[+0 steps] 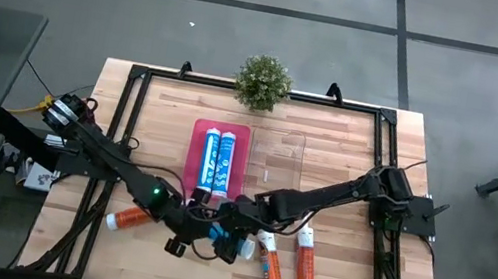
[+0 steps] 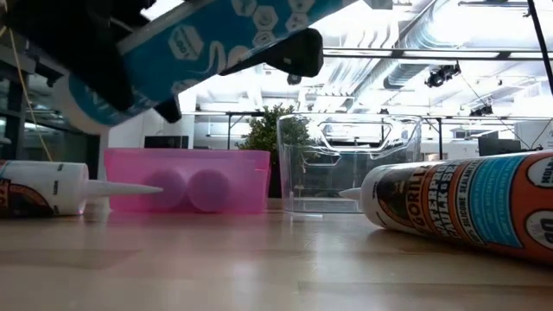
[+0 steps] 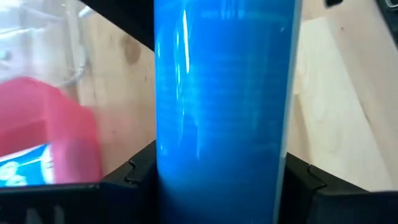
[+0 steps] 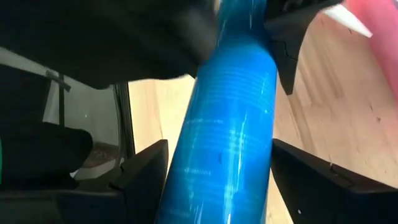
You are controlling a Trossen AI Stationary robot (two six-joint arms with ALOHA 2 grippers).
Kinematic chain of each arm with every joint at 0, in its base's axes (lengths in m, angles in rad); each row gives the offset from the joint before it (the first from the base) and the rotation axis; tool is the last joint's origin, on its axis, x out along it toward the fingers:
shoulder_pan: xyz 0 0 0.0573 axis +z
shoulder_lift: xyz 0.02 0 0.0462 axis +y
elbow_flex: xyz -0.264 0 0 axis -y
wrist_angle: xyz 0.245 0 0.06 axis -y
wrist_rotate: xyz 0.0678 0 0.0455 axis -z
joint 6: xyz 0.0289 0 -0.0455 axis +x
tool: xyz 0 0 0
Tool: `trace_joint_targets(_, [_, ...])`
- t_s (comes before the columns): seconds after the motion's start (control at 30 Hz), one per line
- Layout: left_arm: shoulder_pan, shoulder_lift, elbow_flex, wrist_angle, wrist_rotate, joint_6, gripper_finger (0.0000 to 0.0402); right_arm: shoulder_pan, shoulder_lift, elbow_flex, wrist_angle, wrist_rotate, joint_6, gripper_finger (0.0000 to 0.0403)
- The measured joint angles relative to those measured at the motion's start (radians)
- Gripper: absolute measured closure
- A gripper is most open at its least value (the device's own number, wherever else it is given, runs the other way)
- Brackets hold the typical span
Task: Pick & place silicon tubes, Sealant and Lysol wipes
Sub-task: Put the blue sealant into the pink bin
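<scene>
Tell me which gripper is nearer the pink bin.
Left, narrowly. The left gripper sits just off the near end of the pink bin. The right gripper is slightly farther toward the table's front edge. Both are at the blue tube between them.

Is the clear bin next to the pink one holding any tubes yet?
No. In the low view the clear bin shows nothing inside, while the pink bin beside it holds two tubes.

Pink tray (image 1: 196, 151) nearly full, clear bin (image 1: 279, 155) open, tubes (image 1: 290, 273) crowding front edge
</scene>
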Motion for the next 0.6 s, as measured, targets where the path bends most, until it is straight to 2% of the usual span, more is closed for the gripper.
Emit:
trace_joint_targets(0.2, [0.0,0.0,0.051,-0.051,-0.088,0.007,0.0209,-0.006,0.0,0.0,-0.004,-0.024,0.018,0.0147])
trace_joint_targets(0.6, [-0.002,0.0,0.115,-0.103,-0.151,0.013,0.0209,-0.015,0.003,-0.001,-0.003,-0.13,0.053,0.0179])
